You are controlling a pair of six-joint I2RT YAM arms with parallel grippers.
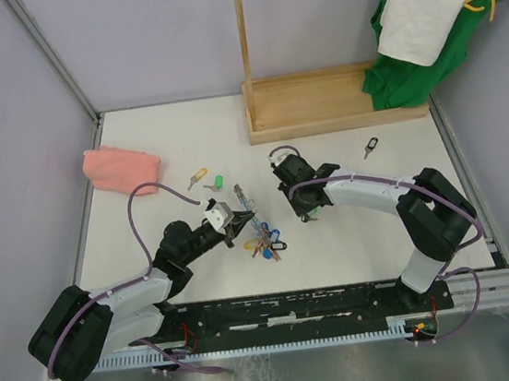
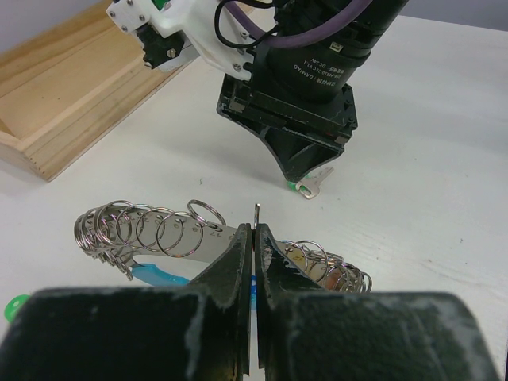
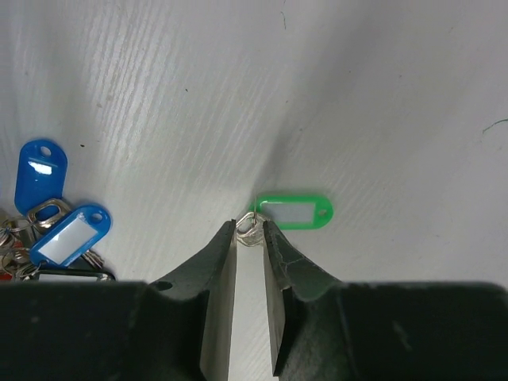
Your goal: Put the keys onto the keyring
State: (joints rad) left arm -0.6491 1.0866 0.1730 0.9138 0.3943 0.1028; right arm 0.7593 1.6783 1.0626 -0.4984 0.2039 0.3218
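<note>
The left tool (image 2: 254,232) clamps the large silvery metal keyring (image 2: 159,232). The right tool (image 3: 248,230), narrowly parted, straddles the green-tagged silver key (image 3: 294,212), grip unclear. That key and the black-headed key (image 1: 371,146), upper right, are not yet threaded.

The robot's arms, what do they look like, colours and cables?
Left arm and right arm: white links, black joints, a purple cable along each. The left gripper and right gripper are black.
</note>
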